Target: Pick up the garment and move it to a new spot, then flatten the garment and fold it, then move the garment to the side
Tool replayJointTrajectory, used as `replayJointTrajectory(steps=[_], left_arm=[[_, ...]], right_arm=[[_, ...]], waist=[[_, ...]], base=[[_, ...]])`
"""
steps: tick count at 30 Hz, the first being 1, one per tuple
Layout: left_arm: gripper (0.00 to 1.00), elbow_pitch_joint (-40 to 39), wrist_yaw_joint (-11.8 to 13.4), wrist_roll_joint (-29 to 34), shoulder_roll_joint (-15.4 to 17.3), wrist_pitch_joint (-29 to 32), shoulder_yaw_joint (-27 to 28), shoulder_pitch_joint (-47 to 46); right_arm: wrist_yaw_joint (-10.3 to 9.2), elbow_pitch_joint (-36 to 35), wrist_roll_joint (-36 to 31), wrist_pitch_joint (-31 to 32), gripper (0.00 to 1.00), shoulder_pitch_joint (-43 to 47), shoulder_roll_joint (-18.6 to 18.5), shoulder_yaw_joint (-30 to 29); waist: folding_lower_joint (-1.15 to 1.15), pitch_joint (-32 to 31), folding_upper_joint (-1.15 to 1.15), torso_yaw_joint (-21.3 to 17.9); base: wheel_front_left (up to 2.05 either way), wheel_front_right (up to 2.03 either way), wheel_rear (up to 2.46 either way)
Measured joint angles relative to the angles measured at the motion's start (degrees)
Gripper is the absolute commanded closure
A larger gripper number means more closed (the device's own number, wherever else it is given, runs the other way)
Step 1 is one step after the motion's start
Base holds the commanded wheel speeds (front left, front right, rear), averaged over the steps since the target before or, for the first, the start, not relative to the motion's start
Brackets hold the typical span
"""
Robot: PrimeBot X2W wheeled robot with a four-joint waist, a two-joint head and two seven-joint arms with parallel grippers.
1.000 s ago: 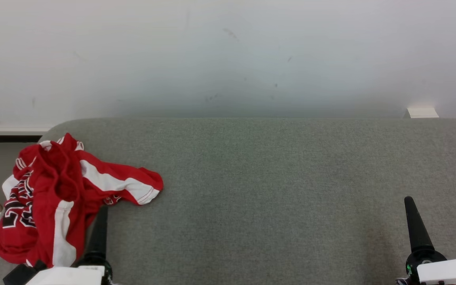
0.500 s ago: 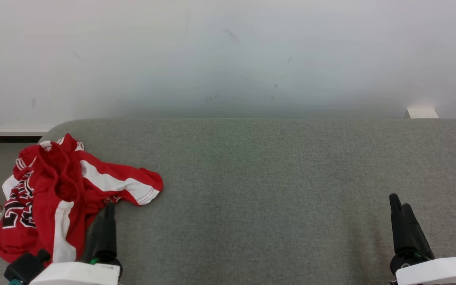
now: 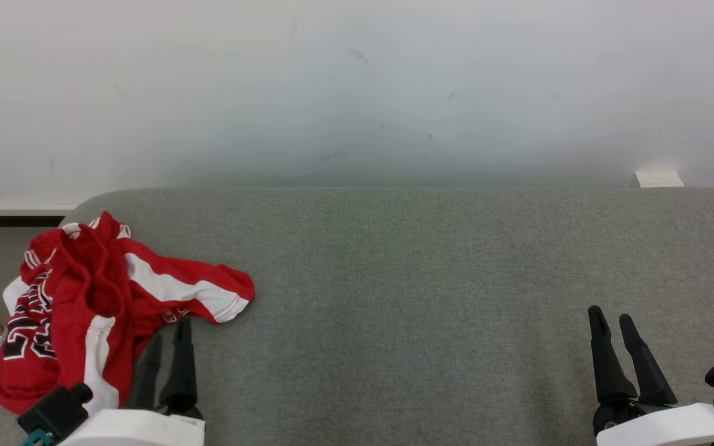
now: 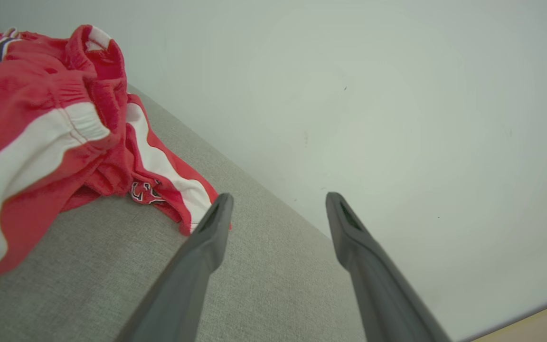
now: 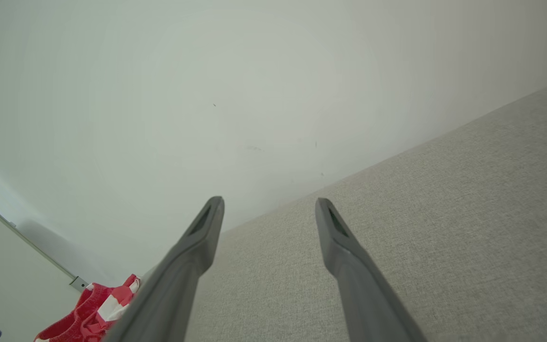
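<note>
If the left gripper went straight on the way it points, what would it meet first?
Probably the white wall: the left gripper is open, aimed level, though its height above the grey surface is unclear.

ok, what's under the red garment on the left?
The red garment lies on the grey fabric surface, with its left side lapping over that surface's edge. It is bunched in a heap, so anything beneath its folds is hidden.

White wrist casings (image 3: 127, 430) bear long, tapered, matte black fingers (image 3: 182, 365).
</note>
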Motion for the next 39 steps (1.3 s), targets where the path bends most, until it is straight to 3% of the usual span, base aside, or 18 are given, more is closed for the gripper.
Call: replayJointTrajectory(steps=[26,39], left_arm=[[0.0,0.9,2.3,17.5,0.2,-3.9,-1.9,0.5],[0.0,0.7,2.9,23.4,0.3,-5.6,-2.8,0.6]], right_arm=[[0.01,4.2,-17.7,-3.9,0.0,-0.2,0.4,0.6],[0.01,5.4,-24.5,-5.6,0.0,-0.6,1.1,0.1]], waist=[[0.0,-0.6,0.0,0.0],[0.0,-0.6,0.0,-0.3]], base=[[0.0,0.0,0.0],[0.0,0.0,0.0]])
